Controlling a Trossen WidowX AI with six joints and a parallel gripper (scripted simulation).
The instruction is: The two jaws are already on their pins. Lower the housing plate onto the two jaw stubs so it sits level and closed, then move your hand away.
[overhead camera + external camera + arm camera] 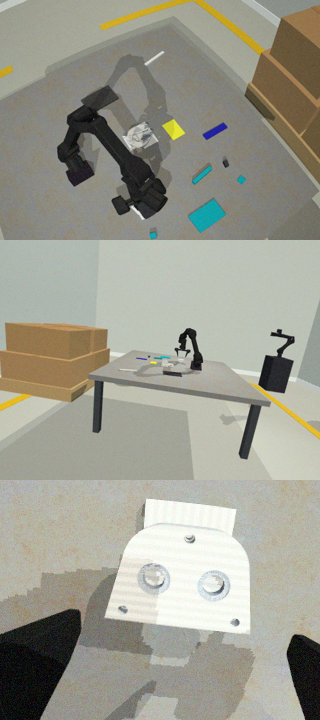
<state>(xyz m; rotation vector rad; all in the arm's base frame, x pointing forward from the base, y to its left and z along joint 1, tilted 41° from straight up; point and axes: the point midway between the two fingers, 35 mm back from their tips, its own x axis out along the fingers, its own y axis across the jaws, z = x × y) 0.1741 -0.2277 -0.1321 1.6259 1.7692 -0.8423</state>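
The hand (133,206) (181,356) (187,632) stands wide apart with nothing between its fingers, pointing down above the bench (51,196) (219,384) (40,525). What looks like the housing plate (137,213) (180,359) (185,597) lies below the hand, well apart from the white round assembly (138,136) (166,364); it is not closed over that assembly. The plate is white and faintly striped, with one rounded side, two square corners opposite, two large grey-rimmed round features and three small round ones near its border. A white rectangular piece (190,516) projects past its rounded side; I cannot tell whether the two touch. In the wrist view, each finger stands outside the plate's side edges, with bench surface showing between. Shadows obscure parts of the assembly, so its jaw stubs cannot be told apart. Next to it lies a yellow square (173,129) (153,362); on its other side, a dark flat block (100,98) (172,373) lies toward the bench's near edge in the exterior view. A white bar (154,58) (127,370) lies toward that edge's left corner. Farther out are a blue bar (215,131) (141,358), a narrow teal bar (202,175) (157,358) and a broad teal slab (206,215) (165,357), with room between them.
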